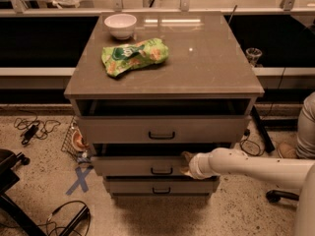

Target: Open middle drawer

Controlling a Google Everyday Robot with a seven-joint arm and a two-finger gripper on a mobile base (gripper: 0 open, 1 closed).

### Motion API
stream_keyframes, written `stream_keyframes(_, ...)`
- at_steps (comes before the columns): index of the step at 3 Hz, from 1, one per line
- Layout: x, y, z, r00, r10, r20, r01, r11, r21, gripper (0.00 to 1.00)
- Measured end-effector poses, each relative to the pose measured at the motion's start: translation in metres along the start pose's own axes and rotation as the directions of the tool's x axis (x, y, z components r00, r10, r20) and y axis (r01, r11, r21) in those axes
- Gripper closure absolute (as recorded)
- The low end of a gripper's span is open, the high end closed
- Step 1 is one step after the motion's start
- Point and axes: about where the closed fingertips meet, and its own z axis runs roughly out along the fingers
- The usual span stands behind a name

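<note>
The middle drawer (128,166) is sitting second of 3 in the grey-taupe cabinet (216,58), its front lying under the top drawer (118,129), which is standing forward of the cabinet frame, and above the bottom drawer (128,186). The gripper (185,163) is pulling the middle drawer out by the right part of its front's top edge, just beside the small black handle (162,171) and to its right, with the pale arm (246,165) reaching in from the right. The gripper is partly open and closing, but whether it is gripping anything, I cannot tell. The main risk seems to be that the gripper is sitting off the handle, so a pull could be slipping off the top edge without moving the drawer further. It is also working close under the top drawer's lower edge, so any upward drift could be catching that drawer instead. An off-centre pull from the right could be skewing the wide tray on its runners. A hard jolt might be shaking the white bowl (120,24) and green snack bag (134,57) lying on top.
</note>
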Motion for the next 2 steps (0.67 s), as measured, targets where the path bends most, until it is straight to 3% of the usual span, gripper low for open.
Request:
stream_keyframes(1, -0.0019, -0.0012, -0.0032, 1.0, 0.0, 0.0, 0.0, 1.0, 0.0, 0.95)
stream_keyframes(2, -0.0035, -0.0024, -0.0063, 1.0, 0.0, 0.0, 0.0, 1.0, 0.0, 1.0)
